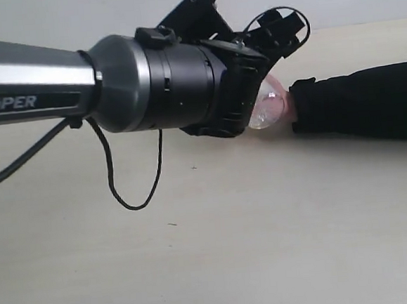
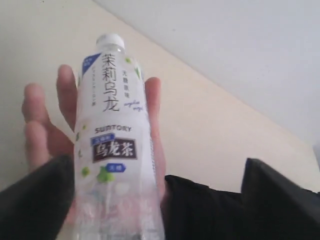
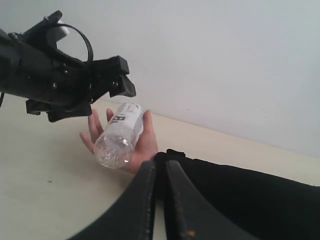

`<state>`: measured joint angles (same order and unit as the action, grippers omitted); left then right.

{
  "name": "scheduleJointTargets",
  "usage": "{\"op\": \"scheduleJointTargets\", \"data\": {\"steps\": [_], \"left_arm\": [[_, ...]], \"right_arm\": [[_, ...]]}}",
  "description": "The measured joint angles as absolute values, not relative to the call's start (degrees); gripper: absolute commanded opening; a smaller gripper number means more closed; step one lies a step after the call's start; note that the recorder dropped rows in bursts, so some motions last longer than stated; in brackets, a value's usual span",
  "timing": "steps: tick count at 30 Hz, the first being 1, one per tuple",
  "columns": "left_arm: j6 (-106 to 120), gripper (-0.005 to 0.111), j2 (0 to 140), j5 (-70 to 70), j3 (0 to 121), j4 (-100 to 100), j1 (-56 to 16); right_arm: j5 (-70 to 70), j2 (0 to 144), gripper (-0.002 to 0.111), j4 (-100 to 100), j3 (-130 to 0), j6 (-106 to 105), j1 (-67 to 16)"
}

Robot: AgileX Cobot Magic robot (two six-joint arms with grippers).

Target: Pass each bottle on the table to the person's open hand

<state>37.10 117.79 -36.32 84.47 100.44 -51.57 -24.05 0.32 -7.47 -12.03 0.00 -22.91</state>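
A clear bottle (image 2: pixel 112 145) with a white cap and a white, green and blue label lies across the person's open hand (image 2: pixel 42 135), cap toward the fingertips. My left gripper (image 2: pixel 157 165) is open, one finger beside the bottle's base, the other far off over the black sleeve. In the right wrist view the bottle (image 3: pixel 120 135) rests in the palm (image 3: pixel 145 145) just below the left gripper (image 3: pixel 122 77). The exterior view shows only its clear base (image 1: pixel 262 111) past the left gripper (image 1: pixel 265 84). My right gripper (image 3: pixel 159 167) is shut and holds nothing. No other bottles show.
The person's black-sleeved forearm (image 1: pixel 362 104) lies on the cream table (image 1: pixel 232 248) from the right edge. My left arm (image 1: pixel 43 83) spans the exterior view's left half, its black cable (image 1: pixel 133 200) hanging toward the tabletop. A pale wall stands behind.
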Motion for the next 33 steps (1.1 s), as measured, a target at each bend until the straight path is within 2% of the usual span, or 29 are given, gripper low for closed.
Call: {"op": "scheduleJointTargets", "data": {"steps": [2, 4, 5, 19, 22, 27, 29, 31, 33], "left_arm": [[38.36, 0.038, 116.32, -36.76, 84.47, 100.44, -51.57], [40.86, 0.006, 114.91, -37.16, 84.47, 100.44, -51.57], [42.60, 0.001, 114.21, -37.47, 84.47, 100.44, -51.57], [64.49, 0.004, 106.53, -57.26, 84.13, 100.22, -56.91], [66.19, 0.018, 106.53, -62.92, 82.55, 100.22, -57.89], [64.14, 0.056, 105.79, -67.99, 78.55, 100.32, -58.11], [60.01, 0.062, 104.81, -68.65, 76.42, 100.32, -58.23], [56.92, 0.059, 103.47, -69.04, 74.26, 100.32, -58.27], [55.39, 0.047, 101.97, -69.28, 72.16, 100.43, -58.27]], "right_arm": [[-23.62, 0.32, 0.008, -7.47, -12.03, 0.00, -22.91], [-23.40, 0.32, 0.008, -7.47, -12.03, 0.00, -22.91], [-23.40, 0.32, 0.008, -7.47, -12.03, 0.00, -22.91], [-23.29, 0.32, 0.008, -7.47, -12.03, 0.00, -22.91], [-23.29, 0.32, 0.008, -7.47, -12.03, 0.00, -22.91], [-23.29, 0.32, 0.008, -7.47, -12.03, 0.00, -22.91], [-23.29, 0.32, 0.008, -7.47, -12.03, 0.00, -22.91], [-23.29, 0.32, 0.008, -7.47, -12.03, 0.00, -22.91], [-23.29, 0.32, 0.008, -7.47, -12.03, 0.00, -22.91]]}}
